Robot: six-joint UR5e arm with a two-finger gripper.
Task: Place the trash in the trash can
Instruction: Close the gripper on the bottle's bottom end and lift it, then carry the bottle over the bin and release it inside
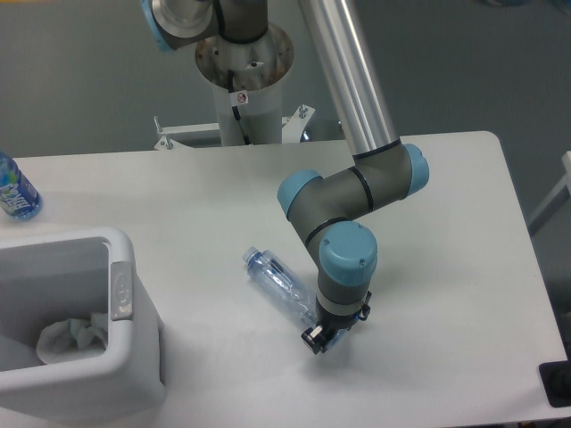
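Camera view from above and in front shows the white desk with the arm reaching down from its column at the far edge. Its hand points down at the desk, to the right of the trash can, and its fingers are pinched on the base end of the clear bottle. That bottle slants away from the hand toward the trash can, its capped end up and to the left, and the cap appears raised a little off the desk, though I cannot tell for sure. Bottle and trash can are well apart, with bare desk between them.

Standing at the near left corner of the desk, the trash can is a big white boxy bin with a thick rounded rim and a grey handle plate on the side facing the bottle. Inside it, low against the near wall, lies the white crumpled wad.

Behind the trash can, at the left edge of the desk, stands a bottle with a blue label, only partly in view.
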